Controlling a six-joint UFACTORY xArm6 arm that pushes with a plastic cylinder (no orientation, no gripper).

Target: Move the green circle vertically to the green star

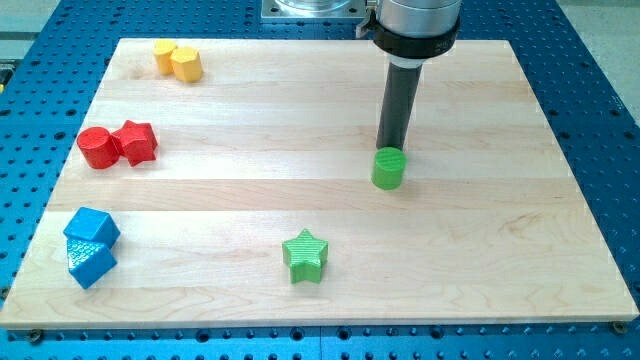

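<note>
The green circle [389, 168] is a short green cylinder right of the board's middle. The green star [305, 255] lies nearer the view's bottom and to the left of the circle. My tip [389, 148] is at the end of the dark rod that comes down from the view's top. It stands just behind the green circle's top edge, touching it or nearly so.
Two yellow blocks [178, 59] sit at the top left. A red cylinder [97, 147] and a red block [136, 142] lie at the left. Two blue blocks [90, 245] sit at the bottom left. The wooden board [500, 250] rests on a blue perforated table.
</note>
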